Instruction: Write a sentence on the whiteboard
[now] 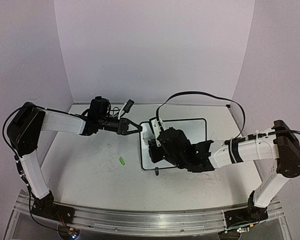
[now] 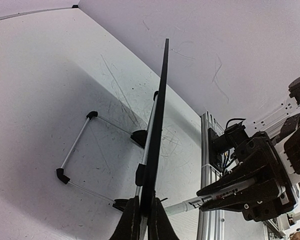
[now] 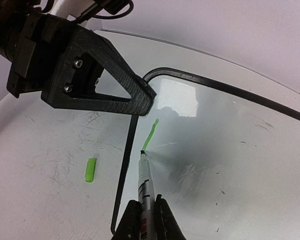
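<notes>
A white counter (image 1: 85, 175), scuffed with fine grey scratches, is closed in by plain pale lavender walls (image 1: 155, 50), with an aluminium rail (image 1: 140, 221) along its near edge. The whiteboard (image 1: 199, 131) stands tilted on its black feet at mid-counter. The left fingers (image 2: 134, 220) are pinching its top left corner. The right fingers (image 3: 132, 222) are clamped on a marker (image 3: 146, 185), whose tip touches the glossy board. The sentence (image 3: 150, 134) is only one short green stroke. A green cap (image 3: 91, 169) lies just beside the frame.

Whiteboard (image 3: 230, 145) glossy, black-framed (rounded corners); sentence (image 3: 150, 134) just one green stroke near corner.
</notes>
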Controlling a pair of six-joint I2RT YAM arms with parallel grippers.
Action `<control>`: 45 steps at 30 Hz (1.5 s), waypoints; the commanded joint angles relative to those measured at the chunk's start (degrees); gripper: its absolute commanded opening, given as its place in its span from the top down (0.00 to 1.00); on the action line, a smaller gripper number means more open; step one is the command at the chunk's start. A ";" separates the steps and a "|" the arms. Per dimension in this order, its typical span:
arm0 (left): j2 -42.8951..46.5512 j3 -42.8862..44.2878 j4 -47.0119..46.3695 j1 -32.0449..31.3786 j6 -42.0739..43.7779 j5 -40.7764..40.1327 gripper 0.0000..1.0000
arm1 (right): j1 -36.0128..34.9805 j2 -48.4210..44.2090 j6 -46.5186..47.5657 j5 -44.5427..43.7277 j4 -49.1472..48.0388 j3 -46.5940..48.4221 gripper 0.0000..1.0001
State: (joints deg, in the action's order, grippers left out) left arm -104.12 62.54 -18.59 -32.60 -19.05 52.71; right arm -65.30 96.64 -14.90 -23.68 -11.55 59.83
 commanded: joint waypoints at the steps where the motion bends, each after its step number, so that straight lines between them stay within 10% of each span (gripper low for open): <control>1: 2.60 -0.09 -0.83 -0.71 -1.00 2.03 1.00 | 0.07 -2.11 -0.09 -0.21 1.00 0.27 1.00; 45: 2.67 -0.03 -0.83 -0.80 -1.08 2.25 1.00 | 1.39 -0.61 1.42 -0.88 -2.67 1.90 1.00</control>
State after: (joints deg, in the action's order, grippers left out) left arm -103.90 62.54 -18.61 -32.75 -19.05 52.80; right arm -64.16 94.94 -13.34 -22.90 -13.68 59.45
